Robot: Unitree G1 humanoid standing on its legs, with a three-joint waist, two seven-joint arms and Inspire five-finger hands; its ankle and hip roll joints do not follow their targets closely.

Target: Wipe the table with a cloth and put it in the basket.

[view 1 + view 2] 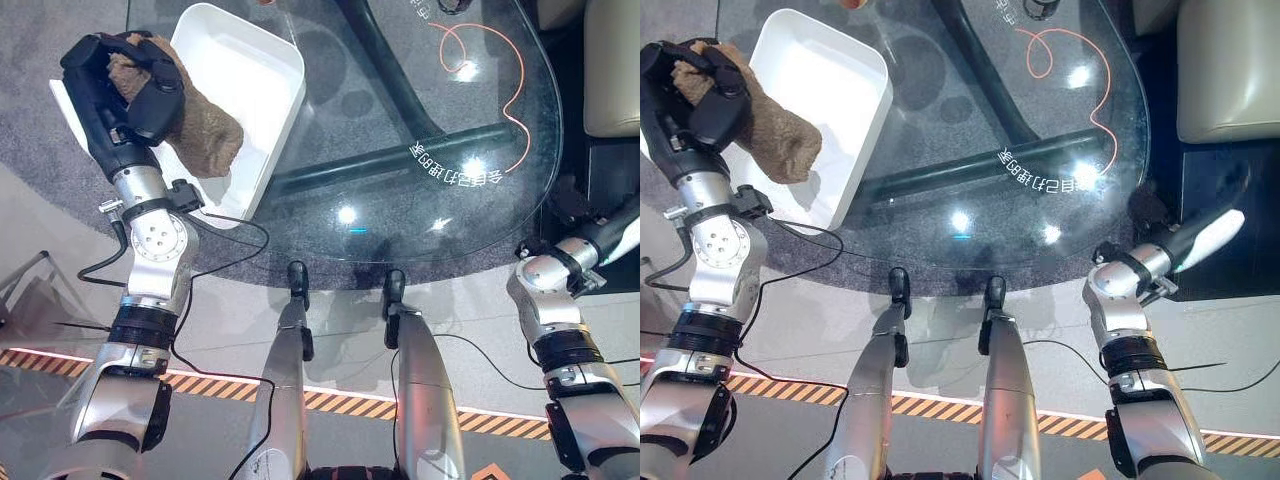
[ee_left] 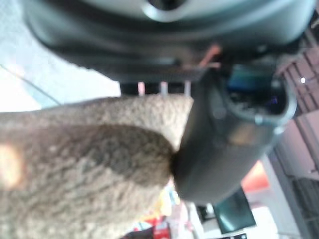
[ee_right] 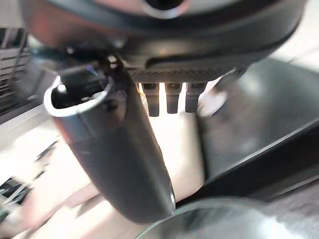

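My left hand (image 1: 130, 85) is raised at the table's left end, shut on a brown fuzzy cloth (image 1: 205, 130). The cloth hangs from the fingers and reaches over the left side of the white basket (image 1: 250, 70). Seen from the left wrist, the cloth (image 2: 75, 164) is pressed against the dark thumb (image 2: 214, 144). The basket stands on the glass table (image 1: 400, 200) and holds nothing else that I can see. My right hand (image 1: 1200, 238) hangs beside the table's right edge, higher than the glass. Its fingers are straight and it holds nothing (image 3: 114, 159).
A thin orange printed line curls on the glass at the far right. The table's dark frame (image 1: 400, 155) shows through the glass. A beige seat (image 1: 1230, 70) stands to the right of the table. Grey carpet lies under the table.
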